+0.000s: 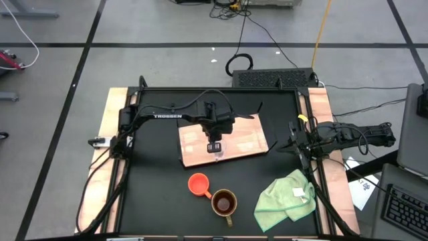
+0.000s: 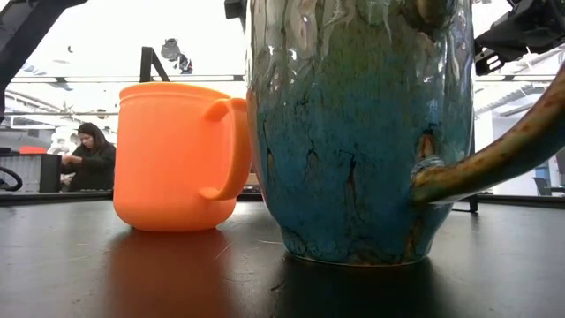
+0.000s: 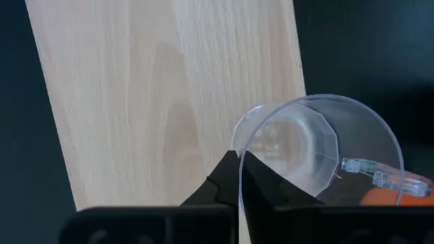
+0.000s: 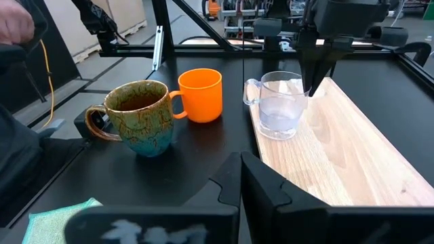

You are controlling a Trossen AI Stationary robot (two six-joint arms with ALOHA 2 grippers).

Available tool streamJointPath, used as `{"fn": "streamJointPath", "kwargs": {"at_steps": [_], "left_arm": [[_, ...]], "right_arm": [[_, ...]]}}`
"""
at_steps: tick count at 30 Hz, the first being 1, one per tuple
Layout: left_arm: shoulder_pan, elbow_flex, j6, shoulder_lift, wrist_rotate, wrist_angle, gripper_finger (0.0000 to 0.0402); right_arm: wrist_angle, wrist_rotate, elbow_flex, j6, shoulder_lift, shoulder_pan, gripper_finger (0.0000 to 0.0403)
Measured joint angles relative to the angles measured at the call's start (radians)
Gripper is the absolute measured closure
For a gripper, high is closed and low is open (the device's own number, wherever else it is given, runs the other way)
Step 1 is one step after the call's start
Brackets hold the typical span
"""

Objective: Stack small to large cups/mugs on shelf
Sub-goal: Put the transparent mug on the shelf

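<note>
A tiny clear glass cup (image 4: 278,105) stands upright over the light wooden board (image 1: 244,137), near the board's near edge. My left gripper (image 1: 215,143) hangs over it and is shut on it. It also shows in the right wrist view (image 4: 315,81). The orange plastic cup (image 1: 198,183) and the brown mug with blue-green glaze (image 1: 224,201) stand on their bases on the black tabletop, nearer than the board. They touch or nearly touch. My right gripper (image 4: 241,166) is shut and empty at the table's right edge. My left gripper pinches the clear cup's wall at the rim (image 3: 239,144), one finger inside the cup and one outside. The fingers (image 4: 313,68) come from above, pointing down, on the side away from the cup's handle (image 3: 380,177). The cup is upright. Whether its base rests on the board, I cannot tell.
A light green cloth (image 1: 286,195) lies crumpled at the table's near right. The mug's handle (image 2: 494,150) sticks out toward the near edge. A person (image 2: 88,159) sits in the room beyond the table. Most of the board (image 3: 156,88) is bare.
</note>
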State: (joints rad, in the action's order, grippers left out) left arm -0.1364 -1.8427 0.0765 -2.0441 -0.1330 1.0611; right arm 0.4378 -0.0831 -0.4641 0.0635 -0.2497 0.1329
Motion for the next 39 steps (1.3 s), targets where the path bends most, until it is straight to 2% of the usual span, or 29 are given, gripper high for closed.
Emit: {"fn": "streamJointPath", "kwargs": {"at_steps": [8,22,32,39], "left_arm": [[0.002,-0.002,-0.024,0.004,0.076,0.09,0.0399],[0.014,0.002,-0.083,0.042,0.172,0.138,0.04],[0.021,0.001,-0.104,0.17,0.189,0.115,0.0401],[0.02,0.001,-0.126,0.194,0.185,0.186,0.0401]], "right_arm": [[0.0,0.0,0.0,0.0,0.0,0.0,0.0403],[0.002,0.0,0.0,0.0,0.0,0.0,0.0403],[0.001,0.0,0.0,0.0,0.0,0.0,0.0403],[0.001,0.0,0.0,0.0,0.0,0.0,0.0403]]}}
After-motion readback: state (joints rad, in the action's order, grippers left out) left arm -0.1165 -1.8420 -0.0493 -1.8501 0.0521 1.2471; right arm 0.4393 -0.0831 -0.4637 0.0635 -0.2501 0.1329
